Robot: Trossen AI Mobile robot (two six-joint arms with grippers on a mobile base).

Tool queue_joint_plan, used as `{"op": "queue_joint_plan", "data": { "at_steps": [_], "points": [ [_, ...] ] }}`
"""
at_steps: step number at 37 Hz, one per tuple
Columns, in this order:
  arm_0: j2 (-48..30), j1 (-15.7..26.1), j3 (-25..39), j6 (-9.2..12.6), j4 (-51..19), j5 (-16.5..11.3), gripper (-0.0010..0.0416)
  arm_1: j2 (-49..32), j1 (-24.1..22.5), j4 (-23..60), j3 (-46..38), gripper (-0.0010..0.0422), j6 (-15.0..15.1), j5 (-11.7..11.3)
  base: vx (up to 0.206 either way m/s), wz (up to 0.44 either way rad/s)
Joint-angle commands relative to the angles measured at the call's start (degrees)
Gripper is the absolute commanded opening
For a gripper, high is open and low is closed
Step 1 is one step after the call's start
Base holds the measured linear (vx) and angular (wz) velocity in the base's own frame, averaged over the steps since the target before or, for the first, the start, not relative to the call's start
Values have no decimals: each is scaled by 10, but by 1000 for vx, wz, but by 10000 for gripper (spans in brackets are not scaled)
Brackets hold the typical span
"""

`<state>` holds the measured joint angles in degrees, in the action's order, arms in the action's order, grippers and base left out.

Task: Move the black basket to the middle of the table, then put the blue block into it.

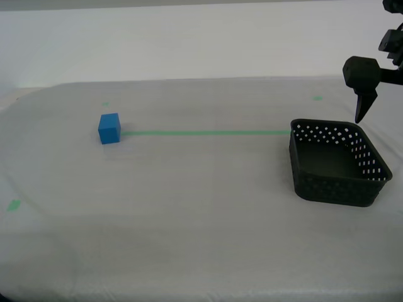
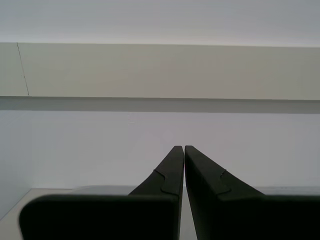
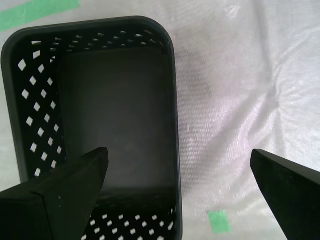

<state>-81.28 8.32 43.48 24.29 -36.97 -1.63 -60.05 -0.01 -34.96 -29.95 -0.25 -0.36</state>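
1. Starting at the exterior view's left, the blue block [image 1: 109, 128] sits on the table [image 1: 201, 239] towards the far left corner, at the end of a green tape line [image 1: 208, 133].
2. At the line's other end, the black basket [image 1: 338, 163] rests empty near the right edge.
3. Above its far right rim hovers my first gripper [image 3: 177, 167], jaws spread wide, 1 over the basket's inside and 1 outside the wall.
4. Step 1 is in hand, I judge: next, descend astride the wall, pinch, and drag towards the middle.
5. Jaws pressed together on nothing, my second gripper [image 2: 181, 150] faces a blank wall.

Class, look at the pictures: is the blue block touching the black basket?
Apart. The exterior view shows the blue block and black basket at opposite ends of the green tape line.
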Motion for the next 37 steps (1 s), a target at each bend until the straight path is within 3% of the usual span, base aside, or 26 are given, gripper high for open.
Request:
{"op": "queue_joint_plan", "data": {
  "at_steps": [1, 20, 37],
  "points": [
    [0, 0, -17, 10, 22, 4, 399, 0, 0, -3, 0, 0, 1, 0, 0, 0],
    [-1, 10, -42, 10, 76, 43, 399, 0, 0, -3, 0, 0, 1, 0, 0, 0],
    [-128, 28, -11, 10, 98, 38, 398, 0, 0, -3, 0, 0, 1, 0, 0, 0]
  ]
}}
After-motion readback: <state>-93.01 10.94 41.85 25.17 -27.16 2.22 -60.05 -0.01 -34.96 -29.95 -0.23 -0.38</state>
